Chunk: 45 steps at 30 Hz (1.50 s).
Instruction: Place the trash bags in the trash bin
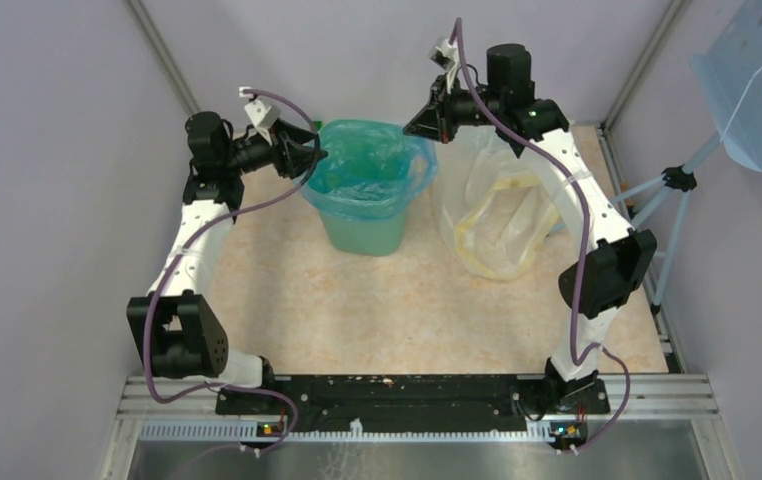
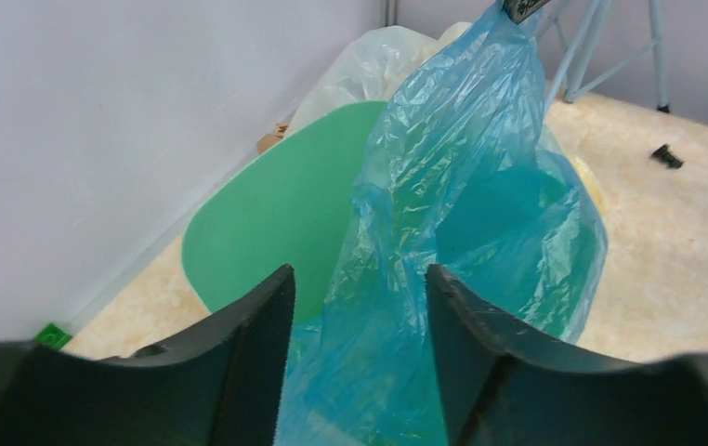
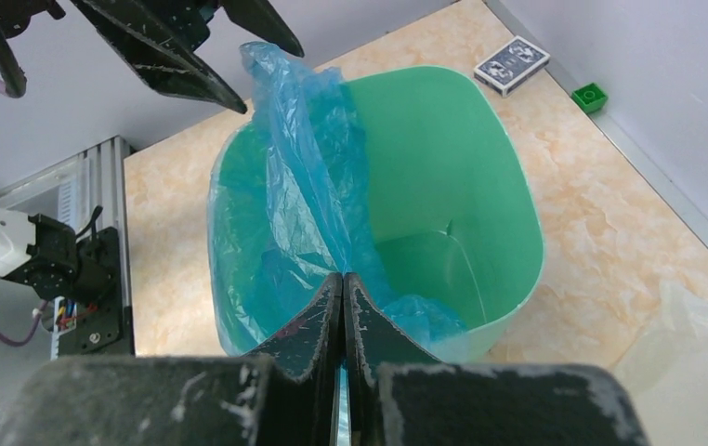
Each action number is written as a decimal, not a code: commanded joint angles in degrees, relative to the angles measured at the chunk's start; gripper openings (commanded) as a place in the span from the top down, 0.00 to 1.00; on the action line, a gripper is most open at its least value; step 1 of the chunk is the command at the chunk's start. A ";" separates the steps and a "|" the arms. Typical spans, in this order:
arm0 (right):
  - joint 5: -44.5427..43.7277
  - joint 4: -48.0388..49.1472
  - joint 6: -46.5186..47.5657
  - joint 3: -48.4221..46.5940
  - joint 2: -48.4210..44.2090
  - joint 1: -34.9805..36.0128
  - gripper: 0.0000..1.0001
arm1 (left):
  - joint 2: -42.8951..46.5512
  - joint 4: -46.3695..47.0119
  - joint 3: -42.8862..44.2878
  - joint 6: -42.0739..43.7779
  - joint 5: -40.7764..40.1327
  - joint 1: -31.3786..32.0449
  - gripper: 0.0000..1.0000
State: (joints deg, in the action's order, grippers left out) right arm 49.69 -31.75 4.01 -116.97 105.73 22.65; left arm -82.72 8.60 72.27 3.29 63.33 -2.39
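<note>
Two tools meet at the mouth of the mint-green bin point(image 3: 466, 158), which stands upright on the desk point(image 1: 357, 310) just beside a clear yellow-banded bag point(image 1: 497, 220). The right tool point(image 3: 343, 279) is pinched fully together on a fold of the blue bag point(image 3: 306, 158), holding that film up in a ridge above the opening. The left tool point(image 2: 358, 279) stands wide at the bin's left rim, its fingers on either side of a raised peak of the bag without pressing it.

Most of the bag lies inside the bin, and in places its edge laps over the rim. The step in hand looks like seating the bag, with the task well along. Next, I judge, the left tool needs to close on that peak. The pair can then spread the loose film out over the bin's rim, gently, since the film is thin and the bin looks light enough to shift.
</note>
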 commanded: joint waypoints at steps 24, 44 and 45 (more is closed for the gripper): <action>-14.37 5.66 -13.70 -6.96 6.63 -1.47 1.00 | -17.02 -11.70 22.24 -3.20 -14.84 2.16 1.00; -19.03 6.75 -19.69 -9.30 18.09 -2.51 1.00 | -33.23 -12.17 28.73 -18.35 -14.38 3.06 1.00; -18.71 7.05 -20.04 -8.84 18.10 -2.63 1.00 | -33.18 -11.21 27.70 -19.30 -13.98 2.96 1.00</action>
State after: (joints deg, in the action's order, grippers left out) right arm 31.77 -27.46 -14.26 -126.54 124.40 20.84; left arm -116.62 -7.20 103.33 -11.99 48.36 1.04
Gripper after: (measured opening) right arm 0.004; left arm 0.003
